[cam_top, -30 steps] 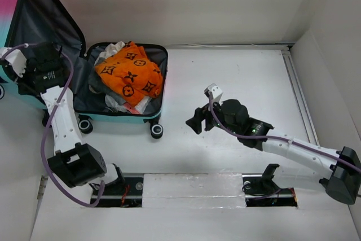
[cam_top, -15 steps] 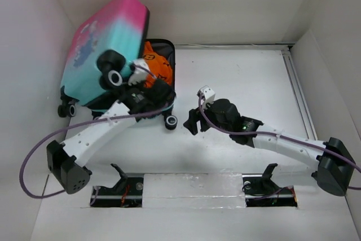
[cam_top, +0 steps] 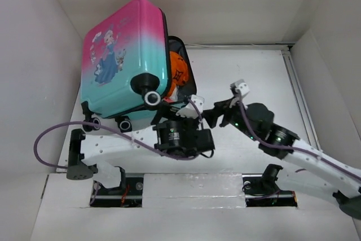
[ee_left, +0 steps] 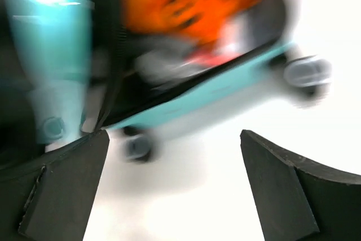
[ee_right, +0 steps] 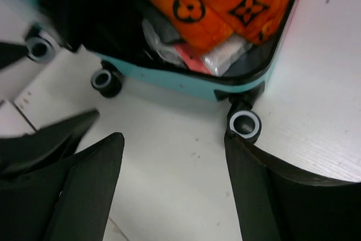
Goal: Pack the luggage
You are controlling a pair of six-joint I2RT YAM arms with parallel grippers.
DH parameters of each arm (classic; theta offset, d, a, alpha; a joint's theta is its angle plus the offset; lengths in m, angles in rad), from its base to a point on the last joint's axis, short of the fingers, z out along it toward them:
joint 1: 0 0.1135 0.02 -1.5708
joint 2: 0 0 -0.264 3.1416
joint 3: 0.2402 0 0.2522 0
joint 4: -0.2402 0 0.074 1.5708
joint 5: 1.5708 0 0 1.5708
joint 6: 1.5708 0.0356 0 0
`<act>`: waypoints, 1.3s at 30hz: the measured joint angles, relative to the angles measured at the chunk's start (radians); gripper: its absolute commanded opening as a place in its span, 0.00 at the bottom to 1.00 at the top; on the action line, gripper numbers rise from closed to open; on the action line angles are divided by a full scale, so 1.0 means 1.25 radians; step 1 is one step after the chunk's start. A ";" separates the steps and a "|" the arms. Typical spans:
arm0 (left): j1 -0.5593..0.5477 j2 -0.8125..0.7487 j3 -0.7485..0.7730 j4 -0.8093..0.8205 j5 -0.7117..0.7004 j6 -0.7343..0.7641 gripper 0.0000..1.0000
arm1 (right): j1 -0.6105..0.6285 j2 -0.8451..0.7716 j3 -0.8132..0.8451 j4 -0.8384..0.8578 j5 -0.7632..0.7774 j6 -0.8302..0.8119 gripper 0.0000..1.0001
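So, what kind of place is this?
Probably a robot test cell: plain white walls box in a white table, the left arm and right arm are mounted at its near edge, and the luggage sits on it.

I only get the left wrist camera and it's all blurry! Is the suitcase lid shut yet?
Observer: Not quite. From above, the lid of the luggage hangs partly closed, and orange cloth pokes out at the open side.
Operator: What's on the lid?
Observer: A cartoon princess in a blue dress, on pink fading to teal.
Operator: Where's the other arm?
Observer: The right gripper hovers open just off the luggage's wheeled end, holding nothing.
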 measured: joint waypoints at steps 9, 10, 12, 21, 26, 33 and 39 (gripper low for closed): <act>-0.096 -0.009 0.240 0.187 -0.063 0.085 1.00 | 0.000 -0.106 0.039 -0.048 0.077 0.002 0.70; -0.093 -0.016 0.251 0.229 -0.075 0.111 1.00 | 0.000 -0.083 0.050 -0.050 0.081 -0.001 0.60; -0.069 -0.043 0.264 0.318 -0.085 0.150 0.96 | -0.001 -0.030 0.072 -0.054 0.082 -0.010 0.36; 0.216 -0.403 -0.066 0.979 -0.131 0.468 0.60 | -0.188 0.269 0.238 -0.042 -0.036 -0.027 0.08; 0.218 -0.351 -0.064 1.179 -0.153 0.603 0.68 | -0.303 0.442 0.356 -0.019 -0.126 -0.020 0.05; 0.402 0.261 0.673 0.803 0.219 0.413 0.75 | -0.345 0.430 0.277 -0.012 -0.166 -0.015 0.24; 0.673 0.295 0.473 0.695 0.514 0.284 0.60 | -0.376 0.391 0.258 0.006 -0.182 -0.016 0.09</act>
